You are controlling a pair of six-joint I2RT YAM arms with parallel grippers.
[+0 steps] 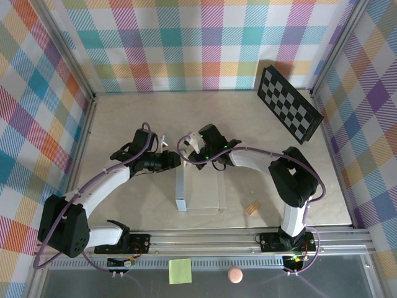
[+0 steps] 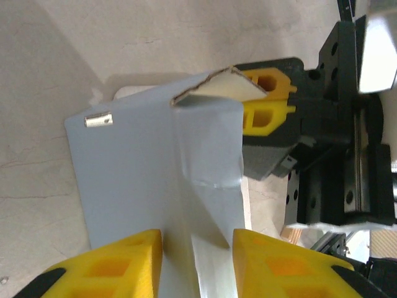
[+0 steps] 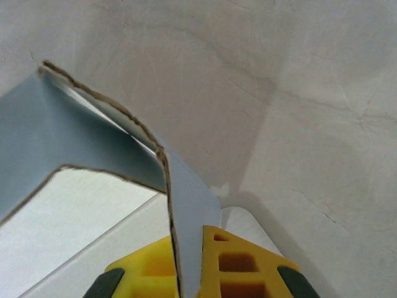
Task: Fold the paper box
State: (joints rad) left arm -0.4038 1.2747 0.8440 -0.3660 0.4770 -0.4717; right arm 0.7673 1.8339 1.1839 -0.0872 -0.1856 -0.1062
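Near the middle of the pale, stone-patterned worktop (image 1: 124,124), just ahead of the arm bases, lies the paper box (image 1: 201,195), pale grey-white thin cardboard, part-formed with flaps raised at its far end. Right tool (image 3: 183,264): pressed together on the raw edge of an upright flap, pinching it. Left tool (image 2: 197,267): fingers stand either side of a raised fold; whether they bear on it cannot be told. Recommendation: right grip steadies the flap; left closes squarely along the crease, without skewing or tearing the card.
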